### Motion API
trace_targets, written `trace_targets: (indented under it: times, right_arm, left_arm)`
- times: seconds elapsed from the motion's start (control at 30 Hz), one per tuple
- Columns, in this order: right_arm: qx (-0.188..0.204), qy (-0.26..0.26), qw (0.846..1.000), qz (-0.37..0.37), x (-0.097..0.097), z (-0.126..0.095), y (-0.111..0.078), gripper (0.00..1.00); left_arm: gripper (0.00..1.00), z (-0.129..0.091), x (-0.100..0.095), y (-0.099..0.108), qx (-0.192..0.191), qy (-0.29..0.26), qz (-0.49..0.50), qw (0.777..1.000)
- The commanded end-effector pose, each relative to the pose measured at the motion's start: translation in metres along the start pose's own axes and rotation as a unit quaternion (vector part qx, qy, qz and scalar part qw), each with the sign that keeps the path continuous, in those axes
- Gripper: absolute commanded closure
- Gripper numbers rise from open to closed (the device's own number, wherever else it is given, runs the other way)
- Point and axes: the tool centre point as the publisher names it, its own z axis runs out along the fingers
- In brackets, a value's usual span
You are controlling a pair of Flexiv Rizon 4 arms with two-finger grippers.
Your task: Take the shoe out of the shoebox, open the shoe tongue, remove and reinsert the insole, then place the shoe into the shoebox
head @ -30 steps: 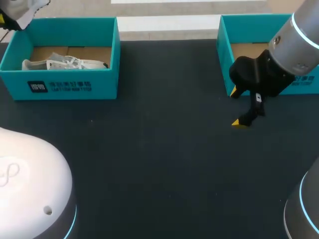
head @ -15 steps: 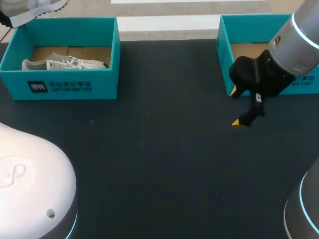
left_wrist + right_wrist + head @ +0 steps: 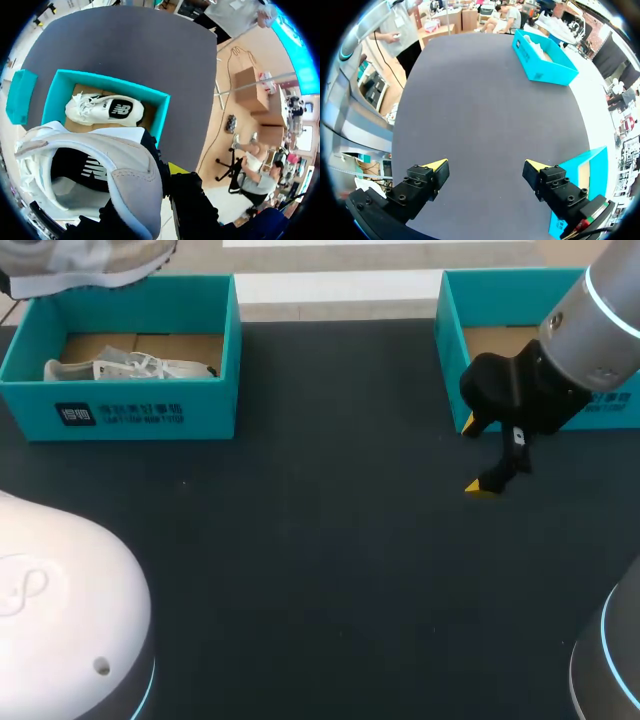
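Because the shoe (image 3: 95,258) must clear the shoebox (image 3: 215,390), our left claw (image 3: 162,172) holds it clamped at upper left, while our right claw (image 3: 474,456) hangs spread, ready to help.

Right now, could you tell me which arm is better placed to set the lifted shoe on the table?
Left. The left gripper grips the grey shoe above the left shoebox; the right gripper hangs open and empty over the table by the other shoebox.
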Motion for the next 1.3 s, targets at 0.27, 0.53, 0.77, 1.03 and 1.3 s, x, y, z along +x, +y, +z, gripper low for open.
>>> trace_targets:
  times: [0.27,0.53,0.77,1.03,1.3]
  right_arm:
    - [0.001,0.001,1.000,0.000,-0.001,0.002,0.001,0.00]
    - [0.001,0.001,1.000,0.000,-0.001,0.002,0.001,0.00]
    - [0.001,0.001,1.000,0.000,-0.001,0.002,0.001,0.00]
    - [0.001,0.001,1.000,0.000,-0.001,0.002,0.001,0.00]
    - [0.001,0.001,1.000,0.000,-0.001,0.002,0.001,0.00]
  left_arm:
    - [1.00,0.006,-0.008,-0.007,-0.026,-0.017,0.074,0.997]
    - [1.00,0.009,-0.015,-0.005,-0.027,-0.016,0.073,0.997]
    - [1.00,0.017,-0.021,0.009,-0.039,-0.024,0.090,0.995]
    - [1.00,0.031,-0.026,0.030,-0.046,-0.027,0.093,0.994]
    - [1.00,0.046,-0.031,0.040,-0.043,-0.017,0.091,0.995]
